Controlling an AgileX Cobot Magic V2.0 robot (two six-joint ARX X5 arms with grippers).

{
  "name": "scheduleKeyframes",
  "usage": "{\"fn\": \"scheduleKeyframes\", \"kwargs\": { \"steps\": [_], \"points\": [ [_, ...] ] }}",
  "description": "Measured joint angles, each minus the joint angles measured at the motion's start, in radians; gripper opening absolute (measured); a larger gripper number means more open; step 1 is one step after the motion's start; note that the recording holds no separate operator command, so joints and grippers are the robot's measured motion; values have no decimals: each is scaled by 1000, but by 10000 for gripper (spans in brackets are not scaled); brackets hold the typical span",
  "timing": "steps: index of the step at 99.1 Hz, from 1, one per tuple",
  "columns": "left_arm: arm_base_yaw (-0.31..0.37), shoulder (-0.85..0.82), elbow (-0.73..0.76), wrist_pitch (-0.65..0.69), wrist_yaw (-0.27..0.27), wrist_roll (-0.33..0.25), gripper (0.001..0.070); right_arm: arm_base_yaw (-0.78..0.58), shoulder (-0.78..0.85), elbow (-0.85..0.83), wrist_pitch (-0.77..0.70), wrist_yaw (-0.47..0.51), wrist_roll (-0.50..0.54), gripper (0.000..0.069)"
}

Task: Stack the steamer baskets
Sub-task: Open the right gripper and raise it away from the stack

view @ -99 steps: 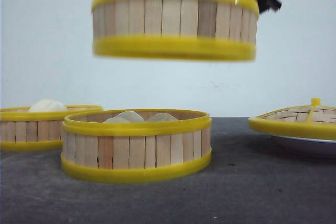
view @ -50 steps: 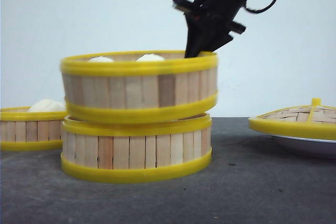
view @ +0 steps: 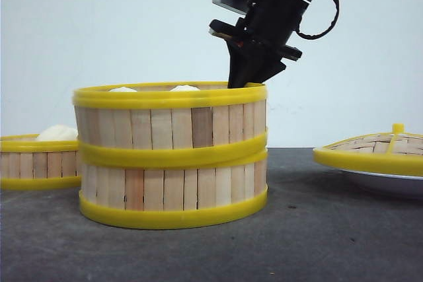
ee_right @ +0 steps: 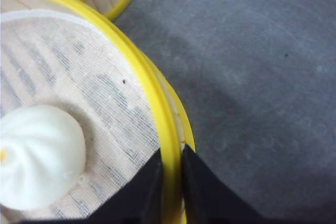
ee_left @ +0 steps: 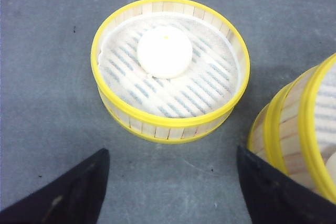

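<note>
Two steamer baskets stand stacked in the middle of the table: the upper basket sits slightly askew on the lower basket. My right gripper comes down from above and is shut on the upper basket's yellow rim at its right side, one finger inside and one outside. A white bun lies on the cloth liner inside. A third steamer basket with one bun stands alone at the left. My left gripper hovers open over bare table near it, holding nothing.
At the right edge a woven bamboo lid with a yellow rim rests on a white plate. The dark grey tabletop runs to a pale back wall. The stack's wall is close to my left gripper's finger.
The right gripper has lowered the basket from high in the air onto the middle basket. Half a second ago it sat tilted; now it is still tilted.
</note>
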Motion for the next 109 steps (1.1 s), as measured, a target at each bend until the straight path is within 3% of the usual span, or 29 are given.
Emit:
{"fn": "scheduleKeyframes", "kwargs": {
  "steps": [98,103,109],
  "points": [
    [0,0,0,0,0,0,468,-21,68,0,57,-12,32,30],
    [0,0,0,0,0,0,468,-19,68,0,60,-13,32,44],
    [0,0,0,0,0,0,468,-19,70,0,69,-14,33,110]
  ]
}}
